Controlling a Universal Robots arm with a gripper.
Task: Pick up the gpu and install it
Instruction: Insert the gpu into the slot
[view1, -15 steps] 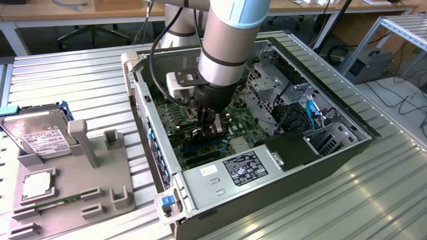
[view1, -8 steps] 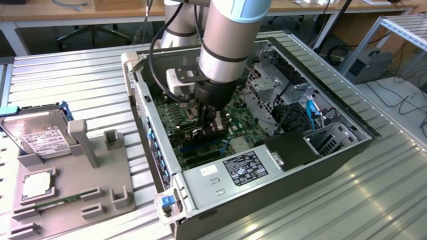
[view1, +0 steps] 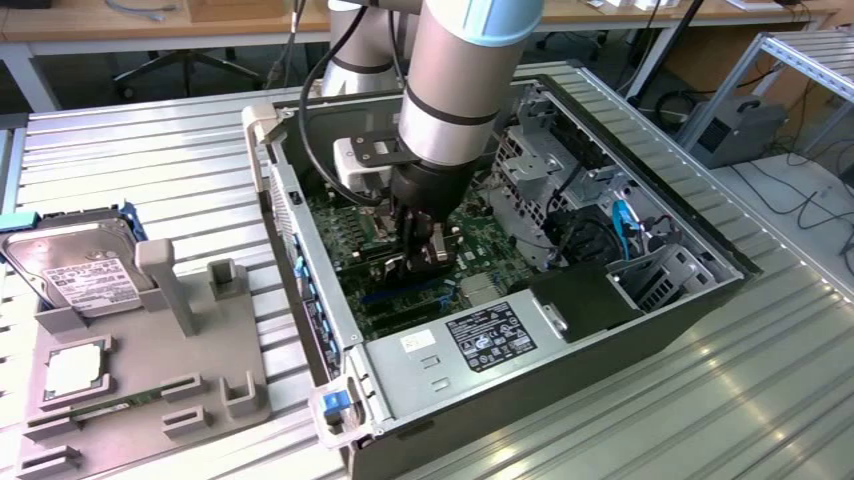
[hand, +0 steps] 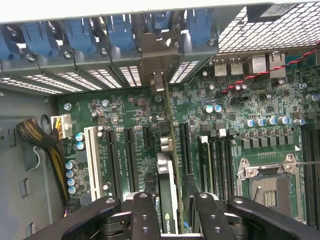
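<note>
My gripper (view1: 422, 252) reaches down into the open computer case (view1: 561, 340), close above the green motherboard (view1: 358, 262). In the wrist view the gpu (hand: 169, 172) stands edge-on between my two black fingers (hand: 145, 216), which are shut on it. The thin card runs away from my gripper (hand: 175, 222) along the expansion slots. Its silver end bracket (hand: 158, 81) meets the case's rear slot openings under the blue latches (hand: 120, 35). I cannot tell whether its lower edge sits in a slot.
A white slot (hand: 92, 160) and black slots lie beside the card, with the bare processor socket (hand: 267, 182) further off. Outside the case, a grey fixture (view1: 147, 390) holds a silver hard drive (view1: 80, 268) and a processor (view1: 74, 368). Drive cage (view1: 534, 165) and cables crowd the case's far side.
</note>
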